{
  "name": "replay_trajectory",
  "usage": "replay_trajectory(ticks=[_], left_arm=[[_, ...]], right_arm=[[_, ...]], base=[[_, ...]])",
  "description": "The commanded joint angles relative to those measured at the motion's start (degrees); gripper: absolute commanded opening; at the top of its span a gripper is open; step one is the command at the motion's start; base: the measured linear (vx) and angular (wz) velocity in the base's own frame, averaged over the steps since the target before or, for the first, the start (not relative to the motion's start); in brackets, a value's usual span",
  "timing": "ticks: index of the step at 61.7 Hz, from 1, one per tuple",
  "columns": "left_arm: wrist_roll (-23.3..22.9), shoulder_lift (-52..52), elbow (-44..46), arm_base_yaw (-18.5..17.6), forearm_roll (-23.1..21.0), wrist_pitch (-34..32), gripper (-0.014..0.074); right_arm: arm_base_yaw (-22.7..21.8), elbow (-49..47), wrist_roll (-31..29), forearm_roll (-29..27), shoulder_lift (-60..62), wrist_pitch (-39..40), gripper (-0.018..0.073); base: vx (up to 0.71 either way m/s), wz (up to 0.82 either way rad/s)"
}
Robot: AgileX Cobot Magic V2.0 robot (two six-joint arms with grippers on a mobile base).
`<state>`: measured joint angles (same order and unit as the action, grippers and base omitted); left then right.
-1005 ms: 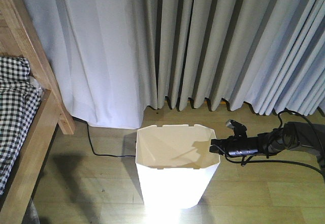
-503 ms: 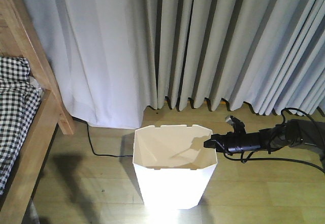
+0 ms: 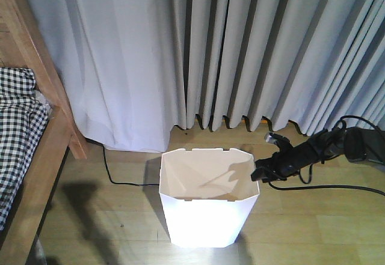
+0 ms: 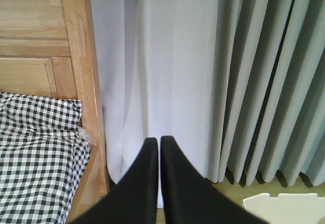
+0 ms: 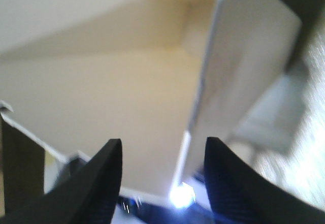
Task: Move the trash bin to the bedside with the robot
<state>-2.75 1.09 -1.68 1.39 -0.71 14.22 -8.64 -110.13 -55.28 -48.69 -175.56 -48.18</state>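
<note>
While angled down | right pincer (image 3: 257, 175) spread at trash bin (image 3: 207, 208) rim

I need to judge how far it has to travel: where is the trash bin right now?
In the front view the trash bin stands on the wooden floor before the curtains, right of the bed, with the right gripper at its right rim.

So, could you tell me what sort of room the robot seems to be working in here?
Most likely a bedroom. A wooden bed frame with black-and-white checkered bedding stands at the left, floor-length grey curtains hang behind, and a white trash bin sits on the wood floor.
</note>
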Motion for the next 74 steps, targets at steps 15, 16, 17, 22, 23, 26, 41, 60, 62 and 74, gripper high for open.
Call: replay_trajectory(ticks=[15,16,17,22,23,26,41,60,62,74], left_arm=[[-0.45,0.58,-1.65,-0.10,-0.22,-4.00,-0.0006],[-0.45,0.58,-1.65,-0.10,-0.22,-4.00,-0.0006],[-0.45,0.58,-1.65,-0.10,-0.22,-4.00,-0.0006],[-0.45,0.58,-1.65,-0.10,-0.22,-4.00,-0.0006],[-0.45,0.58,-1.65,-0.10,-0.22,-4.00,-0.0006],[-0.45,0.58,-1.65,-0.10,-0.22,-4.00,-0.0006],[-0.45,0.58,-1.65,-0.10,-0.22,-4.00,-0.0006],[-0.45,0.58,-1.65,-0.10,-0.22,-4.00,-0.0006],[-0.45,0.58,-1.65,-0.10,-0.22,-4.00,-0.0006],[-0.45,0.58,-1.65,-0.10,-0.22,-4.00,-0.0006]], right_arm=[[-2.15,-0.62,13.77,18.94,10.86,-11.98,0.0282],[-2.15,-0.62,14.86,20.44,11.06,-12.31,0.0272],[-2.15,-0.62,15.53,21.35,11.43,-12.80,0.0265],[-2.29,-0.62,17.80,24.89,12.15,-15.88,0.0223],[-2.49,-0.62,17.80,25.00,12.29,-16.40,0.0218],[-2.84,-0.62,17.96,23.94,12.48,-17.44,0.0202],[-6.03,-0.73,18.09,10.61,12.54,-24.79,0.0185],[-13.91,-1.30,24.92,17.40,14.09,-18.45,0.0191],[-14.84,-1.30,27.40,19.61,15.03,-17.29,0.0192],[-16.80,-1.12,38.15,33.22,25.66,-11.55,0.0192]], base=[[0.00,0.00],[0.00,0.00],[0.00,0.00],[0.00,0.00],[0.00,0.00],[0.00,0.00],[0.00,0.00],[0.00,0.00],[0.00,0.00],[0.00,0.00]])
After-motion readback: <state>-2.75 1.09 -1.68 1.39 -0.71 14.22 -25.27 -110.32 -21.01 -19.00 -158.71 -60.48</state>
